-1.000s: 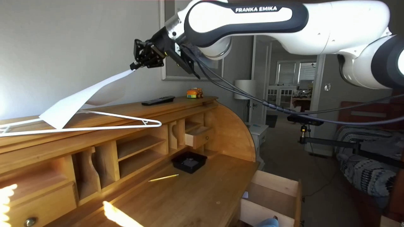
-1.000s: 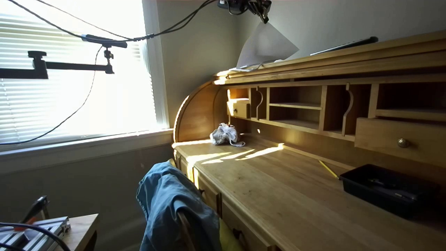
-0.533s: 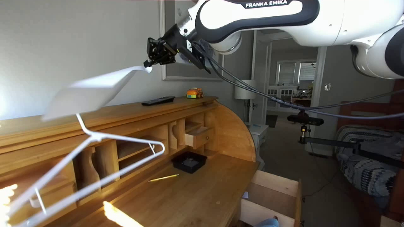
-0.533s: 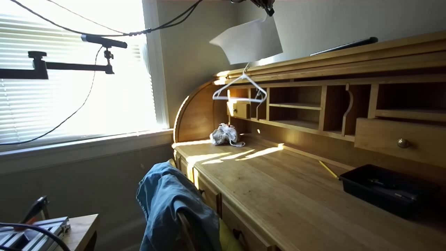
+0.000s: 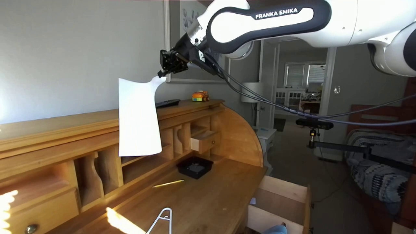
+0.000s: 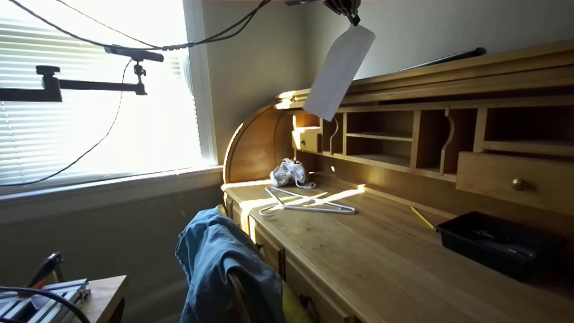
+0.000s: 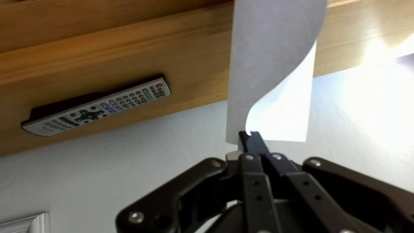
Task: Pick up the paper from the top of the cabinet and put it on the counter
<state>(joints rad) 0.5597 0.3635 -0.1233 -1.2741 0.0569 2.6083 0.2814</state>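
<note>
Since the last frame: hanger (image 6: 318, 209) dropped from mid-air beneath the paper (image 5: 139, 120) and now lies on the work surface (image 5: 208, 201) of the cabinet (image 5: 242, 139). Paper swung from a near-level trailing position to hanging down. Gripper (image 5: 161, 73) shifted slightly, toward 4 to 5 o'clock, in an exterior view.

Fingers: clenched on the paper's upper end, where the sheet curls. In the wrist view it runs toward 12 o'clock from the fingertips.

Paper position: in the air, at 7 o'clock of the gripper in an exterior view, lower edge well apart from the work surface. Contact with the cabinet's front edge: cannot tell.

Other items:
- Remote (image 7: 97, 108) on the cabinet's top, between 9 and 10 o'clock from the fingertips in the wrist view.
- Orange toy (image 5: 200, 96), same top, between 2 and 3 o'clock from the remote in an exterior view.
- Pencil (image 5: 169, 183) on the work surface, at 8 o'clock of the black tray (image 5: 186, 170) in an exterior view.
- White bundle (image 6: 287, 172) near the hanger, at its 11 o'clock in an exterior view.
</note>
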